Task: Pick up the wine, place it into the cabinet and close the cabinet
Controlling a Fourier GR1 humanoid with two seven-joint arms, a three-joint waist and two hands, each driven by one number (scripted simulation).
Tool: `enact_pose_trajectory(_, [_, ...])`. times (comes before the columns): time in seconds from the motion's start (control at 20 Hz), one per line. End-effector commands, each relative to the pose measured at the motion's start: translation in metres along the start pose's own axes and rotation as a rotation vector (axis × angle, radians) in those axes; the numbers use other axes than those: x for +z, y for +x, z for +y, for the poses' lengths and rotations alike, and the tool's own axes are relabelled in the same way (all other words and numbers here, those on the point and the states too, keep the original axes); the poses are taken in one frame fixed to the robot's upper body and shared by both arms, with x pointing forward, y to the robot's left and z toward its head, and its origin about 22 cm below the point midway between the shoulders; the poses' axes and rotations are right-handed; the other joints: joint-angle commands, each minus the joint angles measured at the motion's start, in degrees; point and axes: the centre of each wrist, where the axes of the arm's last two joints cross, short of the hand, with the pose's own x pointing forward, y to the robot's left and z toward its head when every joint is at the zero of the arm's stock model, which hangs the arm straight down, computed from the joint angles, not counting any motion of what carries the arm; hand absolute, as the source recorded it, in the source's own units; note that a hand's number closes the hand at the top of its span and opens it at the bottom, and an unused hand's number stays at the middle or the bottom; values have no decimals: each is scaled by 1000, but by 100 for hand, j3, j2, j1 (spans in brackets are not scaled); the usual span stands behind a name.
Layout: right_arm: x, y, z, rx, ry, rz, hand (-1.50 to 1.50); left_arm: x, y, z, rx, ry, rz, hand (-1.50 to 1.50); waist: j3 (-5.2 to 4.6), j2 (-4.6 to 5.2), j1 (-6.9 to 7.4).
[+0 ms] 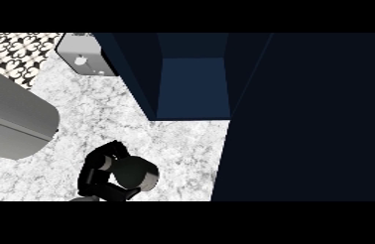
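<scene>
The left hand [102, 176] is down at the near edge of the marble counter [183, 149], fingers curled right round the dark wine bottle [135, 172], which we see from above, so the pickup looks done. Just beyond and to the right the blue cabinet [192, 84] stands open and bare inside, its door [293, 119] swung out along the right side, with a grey appliance [84, 54] far left. That leaves 2 steps by my read: bottle in, door shut; the right hand is nowhere in shot.
</scene>
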Motion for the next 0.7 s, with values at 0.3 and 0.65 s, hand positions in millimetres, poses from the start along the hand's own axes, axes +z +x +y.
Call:
enact_pose_trajectory(0.3, [32, 37, -9, -23, -16, -84, -150, -10, 35, -54, 11, -66, -19, 150, -8, -3, -24])
enact_pose_trajectory(0.65, [35, 40, -13, -27, -15, -89, -150, -20, 59, -78, -9, -70, -32, 150, -9, 8, -22])
